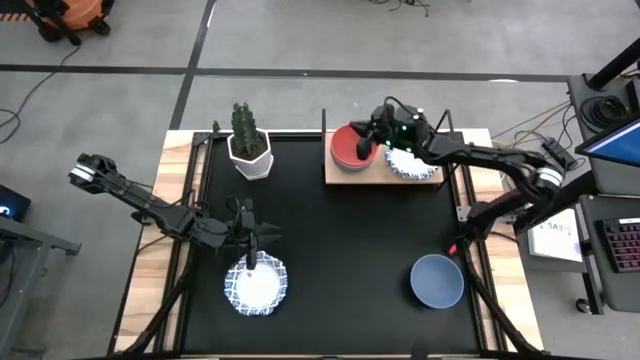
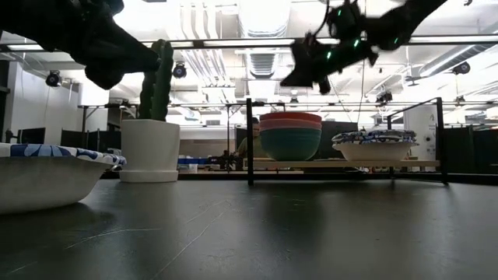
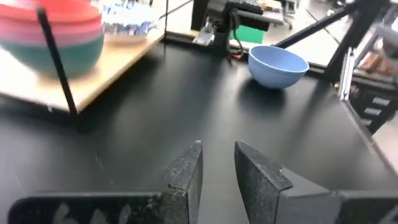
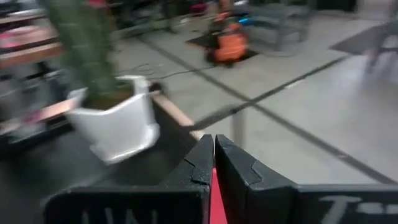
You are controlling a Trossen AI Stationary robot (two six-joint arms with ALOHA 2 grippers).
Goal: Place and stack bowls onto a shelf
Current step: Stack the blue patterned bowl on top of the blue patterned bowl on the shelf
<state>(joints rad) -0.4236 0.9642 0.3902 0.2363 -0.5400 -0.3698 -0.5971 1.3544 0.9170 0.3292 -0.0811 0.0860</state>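
On the light-wood shelf (image 1: 365, 176), a red bowl (image 1: 347, 148) tops a stack of pink and green bowls (image 2: 289, 134). Beside it sit nested blue-patterned white bowls (image 1: 412, 166). One patterned bowl (image 1: 256, 283) and a plain blue bowl (image 1: 436, 281) rest on the black table. My right gripper (image 1: 366, 140) hovers shut above the red stack, clear of it in the low view (image 2: 305, 74). My left gripper (image 1: 254, 238) hangs above the patterned bowl near the table's front. Its fingers (image 3: 217, 165) stand a little apart and hold nothing.
A cactus in a white faceted pot (image 1: 248, 150) stands at the table's far left, left of the shelf. Thin black posts (image 2: 249, 140) rise at the shelf's corners. Bare black tabletop (image 1: 350, 250) lies between the two loose bowls.
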